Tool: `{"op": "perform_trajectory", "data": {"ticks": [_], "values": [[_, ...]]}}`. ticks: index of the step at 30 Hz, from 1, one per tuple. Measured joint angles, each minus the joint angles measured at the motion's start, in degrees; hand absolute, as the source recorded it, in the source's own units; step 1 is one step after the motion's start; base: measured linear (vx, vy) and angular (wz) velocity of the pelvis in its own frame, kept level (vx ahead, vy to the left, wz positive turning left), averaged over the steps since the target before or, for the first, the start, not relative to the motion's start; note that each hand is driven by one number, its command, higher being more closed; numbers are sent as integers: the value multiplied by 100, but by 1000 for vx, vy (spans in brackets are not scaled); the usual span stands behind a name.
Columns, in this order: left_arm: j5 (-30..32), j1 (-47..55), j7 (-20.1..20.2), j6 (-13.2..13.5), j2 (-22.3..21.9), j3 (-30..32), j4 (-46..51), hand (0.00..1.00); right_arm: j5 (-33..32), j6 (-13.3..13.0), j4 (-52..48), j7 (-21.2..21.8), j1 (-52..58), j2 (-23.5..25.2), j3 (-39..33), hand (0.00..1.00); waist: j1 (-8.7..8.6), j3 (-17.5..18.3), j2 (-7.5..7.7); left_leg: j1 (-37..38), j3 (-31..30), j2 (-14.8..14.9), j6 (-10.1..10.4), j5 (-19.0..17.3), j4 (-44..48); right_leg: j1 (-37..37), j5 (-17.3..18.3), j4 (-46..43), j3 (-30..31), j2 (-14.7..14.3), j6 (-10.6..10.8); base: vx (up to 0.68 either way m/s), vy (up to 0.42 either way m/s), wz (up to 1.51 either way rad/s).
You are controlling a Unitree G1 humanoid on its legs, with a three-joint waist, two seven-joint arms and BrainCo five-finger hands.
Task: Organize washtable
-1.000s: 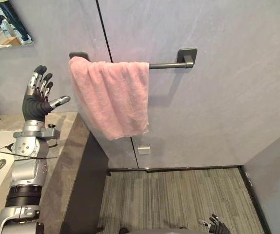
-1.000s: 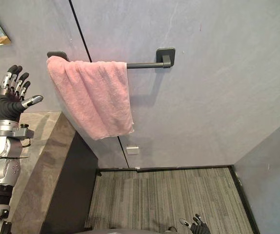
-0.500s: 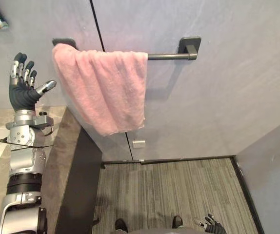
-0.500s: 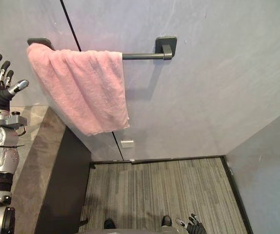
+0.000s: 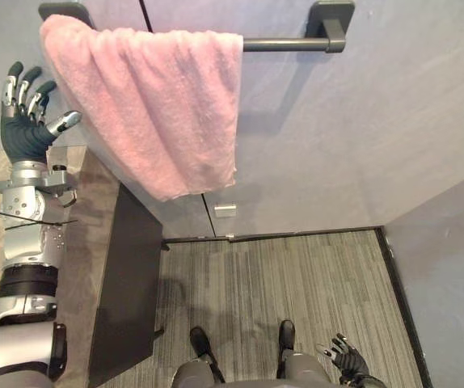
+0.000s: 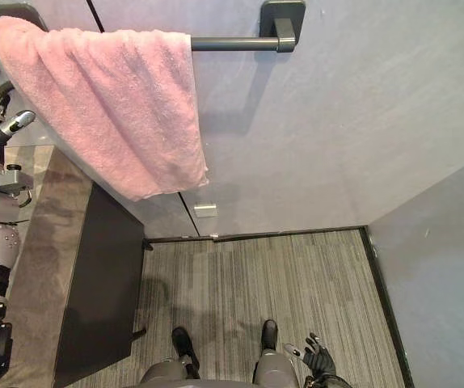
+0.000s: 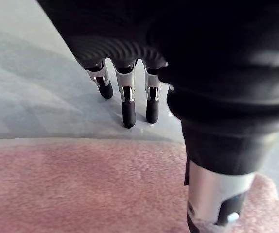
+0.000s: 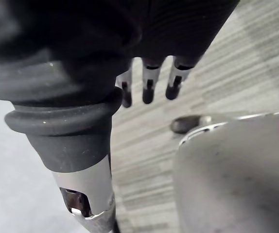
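Rm: washroom corner, plain grey wall (image 5: 361,121), striped grey carpet floor (image 5: 297,275), mottled brown stone washtable top (image 5: 86,234) w/ dark front panel at the robot's left.

Item 1, qty 1: pink terry-cloth towel (image 5: 151,105). Draped over a dark metal wall bar (image 5: 280,43), bunched toward the bar's left end, lower edge hanging on a slant above the washtable's end. Judged light, soft, limp, non-fragile. Will sag and fold once lifted and may slide along the bar if tugged sideways. Best hold, I'd say: pinch the hanging left edge or a lower corner, thumb vs fingers, then draw across to even it out.

Item 2, qty 1: bar, 2 wall brackets, right part bare.

Item 3, qty 1: small white wall plate (image 5: 225,210) below the towel.

Hands, qty 2:
- Left hand (image 5: 23,133) is raised just beside the towel's left edge, fingers straight and spread, grasping nothing. Thumb contact w/ the cloth: can't tell.
- Right hand (image 5: 347,360) is low beside the right thigh, fingers relaxed, empty.
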State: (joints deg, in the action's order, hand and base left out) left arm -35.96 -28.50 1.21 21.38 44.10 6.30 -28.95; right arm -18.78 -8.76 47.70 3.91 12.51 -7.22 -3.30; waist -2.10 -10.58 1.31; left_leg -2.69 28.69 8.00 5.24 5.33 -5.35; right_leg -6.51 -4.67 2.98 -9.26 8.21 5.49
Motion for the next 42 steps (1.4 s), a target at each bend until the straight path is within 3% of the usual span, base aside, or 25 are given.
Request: {"op": "perform_trajectory", "data": {"ticks": [7, 10, 14, 18, 19, 22, 25, 28, 33, 36, 42], "values": [[19, -34, 21, -109, 34, -318, -287, 0, -40, 2, 12, -12, -33, 0, 3, 0, -6, -175, 26, -29, 147, -3, -10, 8, 0, -88, -98, 4, 152, -6, -2, -34, -15, -11], [200, -30, 226, -362, 21, -649, -442, 0, -41, 1, 11, -9, -33, 1, 13, 0, -44, -182, 33, 2, 188, -5, -11, 8, 0, -88, -112, 6, 188, -6, 0, -17, -13, -6], [421, 7, 275, -496, -118, -773, -534, 0, -40, 7, -31, -12, -38, -6, 34, 0, -78, -186, 34, 26, 253, -7, -11, 8, 0, -99, -122, 20, 253, -10, 7, 0, -16, -10], [576, 41, 349, -604, -184, -801, -539, 0, -263, 10, -951, 12, -101, -62, 221, 0, -146, -191, 32, 29, 316, -7, -11, 7, -1, -128, -130, 25, 318, -13, 16, 7, -23, -7], [585, 41, 349, -609, -251, -801, -539, 100, -426, 2, -1371, 15, -188, -101, 244, 0, -158, -193, 35, 28, 328, -7, -11, 7, -1, -134, -134, 25, 327, -12, 20, -6, -20, -3], [650, 40, 343, -642, -374, -802, -539, 100, -666, -26, -2442, 22, -415, -353, 457, 0, -148, -197, 44, 28, 416, -8, -11, 7, -1, -188, -173, 31, 423, -19, 12, -16, -17, -13], [794, 21, 289, -684, -423, -816, -541, 100, -931, -228, -3906, 153, -751, -738, 656, 0, -152, -202, 55, 27, 465, -5, -11, 8, -1, -184, -248, 120, 475, -31, 1, -31, -30, -11], [887, -73, 226, -715, -494, -848, -543, 100, -1527, -390, -5119, 423, -1276, -1426, 992, 0, -158, -196, 68, 28, 465, 0, -13, 9, -1, -182, -271, 123, 482, -37, -5, -10, -11, 0], [905, -323, 227, -720, -511, -860, -540, 100, -2388, -402, -5781, 775, -2477, -2625, 1842, 0, -140, -187, 82, 34, 437, -2, -37, 32, -2, -148, -311, 136, 464, -35, -21, -14, -11, 2], [871, -482, 217, -717, -510, -1019, -525, 100, -2825, -384, -5802, 875, -3457, -3178, 2391, 0, -41, -180, 94, 31, 390, -1, -42, 66, -2, -69, -409, 258, 440, -36, -40, -33, -24, 6], [678, -508, 214, -717, -510, -1068, -363, 100, -3236, -317, -5251, 857, -4419, -3420, 3011, 0, 27, -122, 107, -29, 140, -2, -91, 144, -3, 25, -410, 258, 230, -23, -40, -42, -26, 20]]}}
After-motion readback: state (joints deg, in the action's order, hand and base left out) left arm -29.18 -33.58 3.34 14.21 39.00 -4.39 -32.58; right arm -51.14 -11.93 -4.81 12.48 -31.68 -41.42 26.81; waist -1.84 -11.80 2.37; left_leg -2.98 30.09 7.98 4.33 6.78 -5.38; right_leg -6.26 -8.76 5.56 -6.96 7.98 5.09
